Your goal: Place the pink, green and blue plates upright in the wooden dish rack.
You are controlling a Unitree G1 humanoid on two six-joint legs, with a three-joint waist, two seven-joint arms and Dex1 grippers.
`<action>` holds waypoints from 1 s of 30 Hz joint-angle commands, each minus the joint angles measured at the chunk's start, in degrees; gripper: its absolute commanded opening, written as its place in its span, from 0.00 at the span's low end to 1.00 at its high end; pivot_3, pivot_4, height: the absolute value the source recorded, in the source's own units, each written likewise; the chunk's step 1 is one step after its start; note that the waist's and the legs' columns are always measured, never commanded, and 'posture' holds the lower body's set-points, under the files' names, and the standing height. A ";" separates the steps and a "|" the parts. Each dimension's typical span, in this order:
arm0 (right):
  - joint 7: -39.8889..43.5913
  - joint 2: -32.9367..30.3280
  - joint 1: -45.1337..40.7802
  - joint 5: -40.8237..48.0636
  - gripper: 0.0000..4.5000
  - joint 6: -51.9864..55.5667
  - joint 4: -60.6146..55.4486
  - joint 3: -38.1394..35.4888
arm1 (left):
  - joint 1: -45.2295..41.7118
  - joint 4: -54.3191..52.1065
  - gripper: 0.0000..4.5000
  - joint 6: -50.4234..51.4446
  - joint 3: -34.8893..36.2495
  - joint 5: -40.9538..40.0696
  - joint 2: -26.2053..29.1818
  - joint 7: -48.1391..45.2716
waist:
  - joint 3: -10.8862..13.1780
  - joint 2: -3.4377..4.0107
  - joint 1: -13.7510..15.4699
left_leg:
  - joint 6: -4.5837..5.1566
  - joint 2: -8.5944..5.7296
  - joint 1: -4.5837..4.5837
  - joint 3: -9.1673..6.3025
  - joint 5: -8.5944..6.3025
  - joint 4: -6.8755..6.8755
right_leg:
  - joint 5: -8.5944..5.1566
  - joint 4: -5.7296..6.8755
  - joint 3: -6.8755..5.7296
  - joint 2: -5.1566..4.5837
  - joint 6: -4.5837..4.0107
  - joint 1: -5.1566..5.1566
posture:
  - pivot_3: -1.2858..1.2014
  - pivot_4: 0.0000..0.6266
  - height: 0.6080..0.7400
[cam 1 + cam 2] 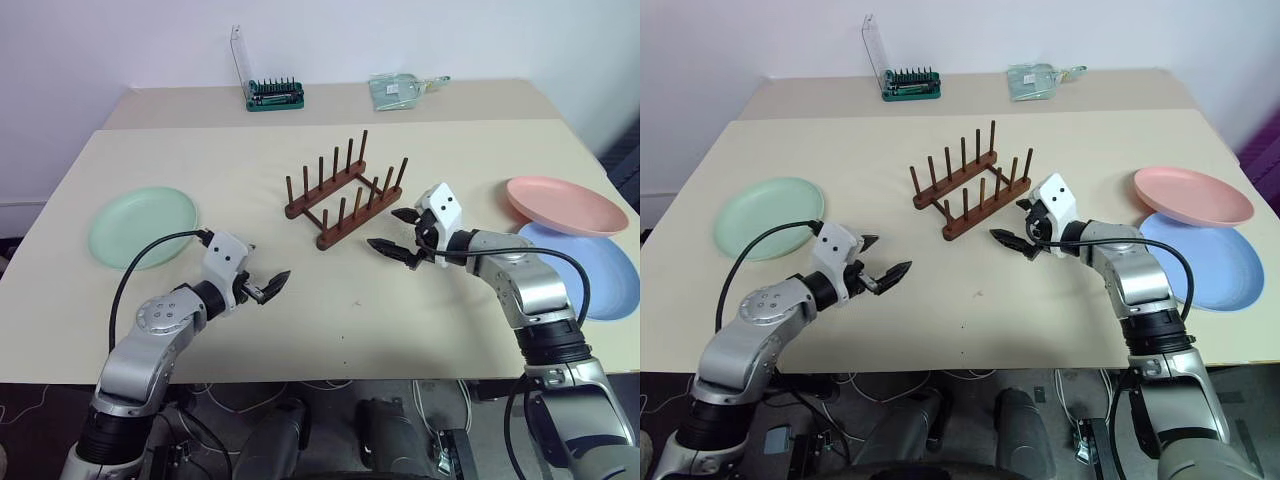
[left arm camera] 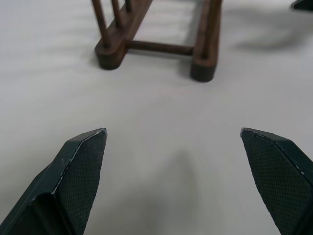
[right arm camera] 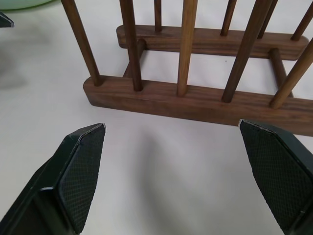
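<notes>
Wooden and dark reddish-brown, the dish rack (image 1: 345, 192) stood near the middle of the beige table (image 1: 300, 330), set at a slant, with two base rails joined by crossbars and a row of thin upright pegs on each. No plate stood between its pegs.

Just beside the rack's near right end was the right gripper (image 1: 405, 235), its two black fingers spread wide and pinching nothing. In the right wrist view the near rail (image 3: 195, 100) lay just past its fingertips (image 3: 80, 166), with bare table between them.

On the near left side of the rack, and farther from it, hung the left gripper (image 1: 268, 285), fingers likewise spread and empty, pointed toward the rack. In the left wrist view the rack's end (image 2: 156, 46) lay some way past its fingertips (image 2: 83, 161).

The green plate (image 1: 142, 226) lay flat toward the table's left edge, well apart from the rack. The pink plate (image 1: 565, 205) lay at the right edge, partly overlapping the blue plate (image 1: 600, 270), which lay nearer the robot.

At the far side, on a second table pushed against the first, stood a green tool holder (image 1: 274, 94) with a clear back, and to its right lay a clear packet (image 1: 398, 90).
</notes>
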 commanded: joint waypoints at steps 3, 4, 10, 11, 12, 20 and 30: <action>0.40 0.00 -0.63 -0.35 0.99 -0.21 -1.25 -0.09 | 1.20 -4.22 1.00 1.16 1.36 0.00 0.93 1.17 | 0.00 0.00 -0.07 | 0.00 0.00 0.00 0.00 0.00 0.00 | 0.00 0.00 0.00 0.00 0.00 0.00 | 0.52 0.24 1.00; 0.61 -0.04 -0.66 -0.50 0.99 -0.37 -1.26 0.18 | 1.62 -4.52 1.00 1.34 1.30 0.30 1.02 1.51 | 0.00 0.00 -0.08 | 0.00 0.00 0.00 0.00 0.00 0.00 | 0.00 0.00 0.00 0.00 0.00 0.00 | 0.52 0.24 1.00; 0.97 0.23 -0.65 -1.68 0.99 -1.24 -0.53 0.79 | 3.48 -6.94 1.00 2.63 1.32 -0.21 0.99 2.42 | 0.00 0.00 0.02 | 0.00 0.00 0.00 0.00 0.00 0.00 | 0.00 0.00 0.01 0.00 -0.01 0.00 | 0.52 0.24 1.00; 0.99 0.27 -0.61 -1.84 0.99 -1.18 -0.61 0.89 | 3.74 -7.22 1.00 2.82 1.42 -0.30 1.03 2.48 | 0.00 0.00 0.03 | 0.00 0.00 0.00 0.00 0.00 0.00 | 0.00 0.00 0.01 0.00 -0.01 0.00 | 0.52 0.24 1.00; 1.04 0.21 -0.34 -1.90 0.99 -1.06 -1.00 0.87 | 4.15 -7.68 1.00 2.99 1.47 -0.37 1.04 2.58 | 0.00 0.00 0.03 | 0.00 0.00 0.00 0.00 0.00 0.00 | 0.00 0.00 0.01 0.00 -0.01 0.00 | 0.52 0.24 1.00; 1.05 0.09 0.11 -2.12 0.99 -0.21 -2.30 0.72 | 5.02 -8.63 1.00 3.72 2.14 -0.81 1.55 2.60 | 0.00 0.00 0.01 | 0.00 0.00 0.00 0.01 0.00 0.00 | -0.01 0.00 0.01 0.00 -0.01 0.00 | 0.52 0.24 1.00; 0.20 0.91 -1.31 -2.52 0.99 -0.52 -1.51 0.65 | 2.50 -5.70 1.00 2.75 1.76 -0.24 1.76 1.91 | 0.00 0.00 0.02 | 0.00 0.00 0.00 0.00 0.00 -0.01 | -0.01 0.00 0.00 0.00 -0.01 0.00 | 0.52 0.24 1.00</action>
